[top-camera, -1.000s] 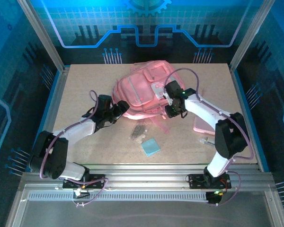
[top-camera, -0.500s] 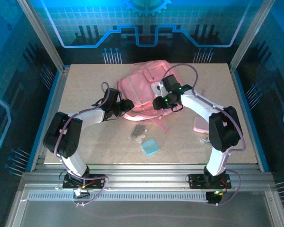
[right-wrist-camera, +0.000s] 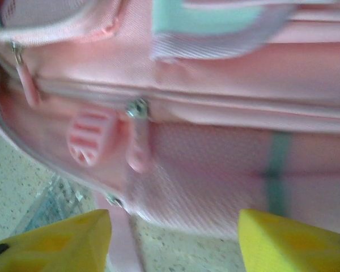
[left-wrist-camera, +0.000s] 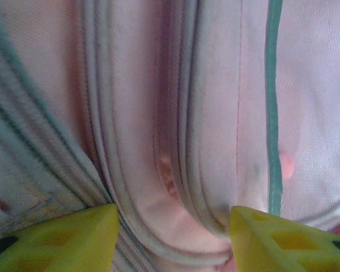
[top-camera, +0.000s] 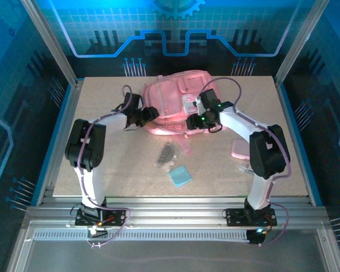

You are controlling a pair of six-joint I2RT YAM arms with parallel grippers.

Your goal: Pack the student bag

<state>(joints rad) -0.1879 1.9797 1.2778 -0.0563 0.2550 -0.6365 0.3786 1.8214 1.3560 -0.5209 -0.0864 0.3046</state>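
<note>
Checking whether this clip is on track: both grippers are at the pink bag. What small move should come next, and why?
Probably ease the right gripper forward and close it on the zipper pull just ahead of its open fingers. The student bag looks zipped shut, while the blue pad and pink case lie outside it on the table.

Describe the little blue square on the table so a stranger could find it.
Start at the large pink fabric backpack, far middle of the table. Come toward the near edge, past a small dark grey bundle, to the flat light-blue square. Nothing else lying there is blue.
</note>
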